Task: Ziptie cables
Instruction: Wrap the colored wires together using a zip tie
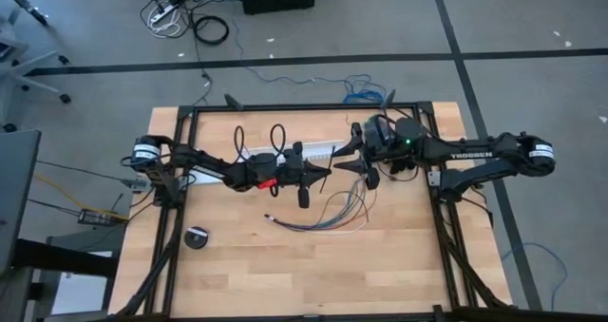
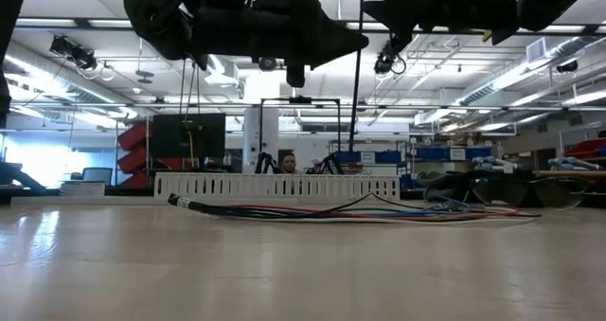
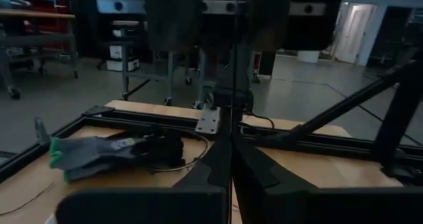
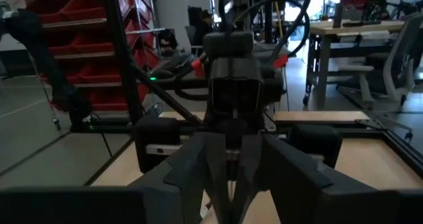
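I am holding the ziptie [image 3: 233, 85], thin and springy, in the closed left gripper [image 1: 328, 175]; right gripper [image 1: 339, 168] state unclear; limp cables [image 1: 328, 216] lying below.

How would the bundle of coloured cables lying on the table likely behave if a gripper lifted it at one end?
Probably floppy: the cables are thin and already lie curved. Their loose ends fan apart, so they would likely splay and droop. Likely light, being so thin.
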